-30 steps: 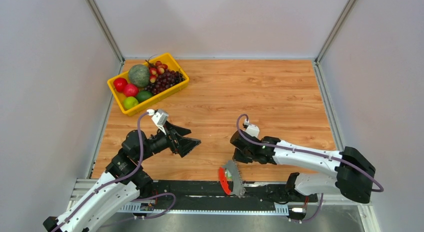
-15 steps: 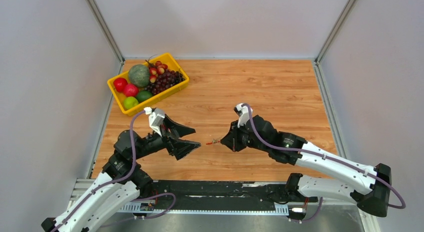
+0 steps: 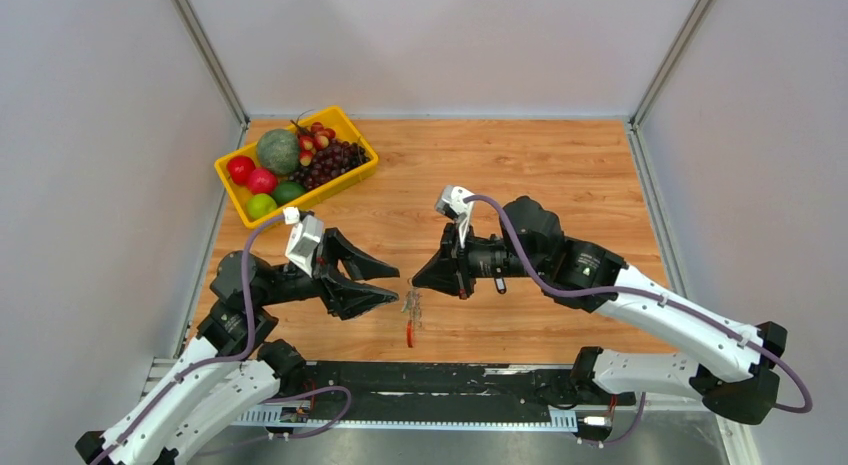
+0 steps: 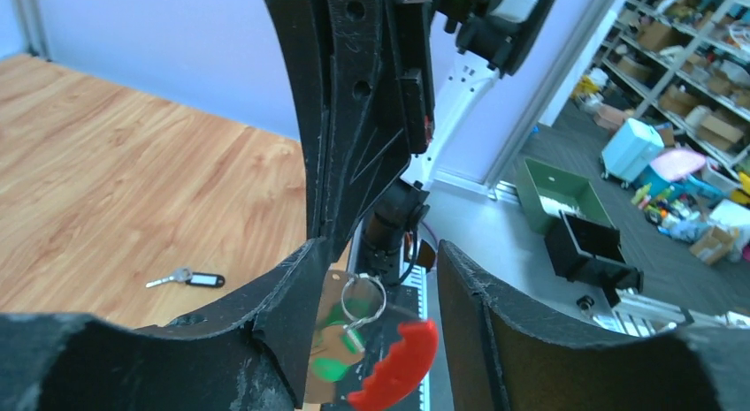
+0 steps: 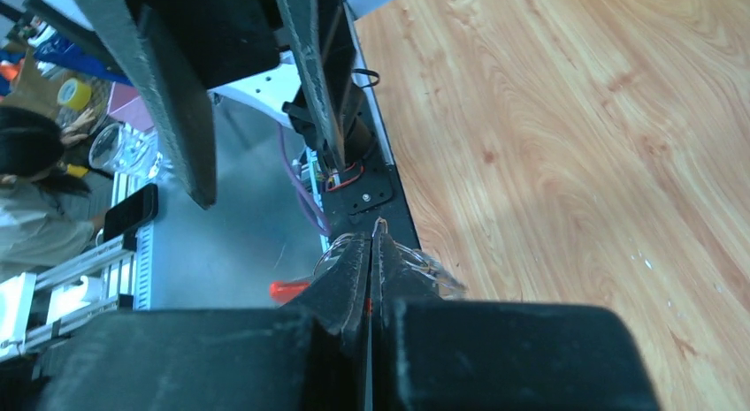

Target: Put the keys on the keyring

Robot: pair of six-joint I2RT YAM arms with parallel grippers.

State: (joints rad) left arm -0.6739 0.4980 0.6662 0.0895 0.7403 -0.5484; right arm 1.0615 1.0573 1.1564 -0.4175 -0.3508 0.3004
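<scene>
Left gripper (image 3: 395,285): the black two-finger claw was spread wide and pointed at the right gripper, high over the table.
Left fingers (image 4: 292,287): the keyring was seen hanging in the gap between them in the left wrist view. Contact with either finger could not be determined.
Right gripper (image 3: 415,282): the black two-finger claw was pressed together on the wire ring of the keyring and pointed at the left gripper.
Right fingertips (image 5: 358,261): they were closed flat against each other, with the thin ring caught at the tip.
Keyring (image 3: 410,307): the small silver metal ring bunch with a red serrated tag and a small green bit was pinched at its top by the right gripper. It was hung below the fingertips, between the two grippers and above the near part of the table.
Red tag (image 4: 394,371): it was seen at the lowest point of the bunch.
Key (image 4: 186,277): the small silver metal key with a dark oblong head was laid flat on the table, well apart from the keyring. It could not be located in the top view.
Table (image 3: 560,185): a light brown wood-grain surface was noted.
Basket (image 3: 320,193): the yellow rectangular plastic basket of fruit was placed at the far left corner, well apart from both grippers.
</scene>
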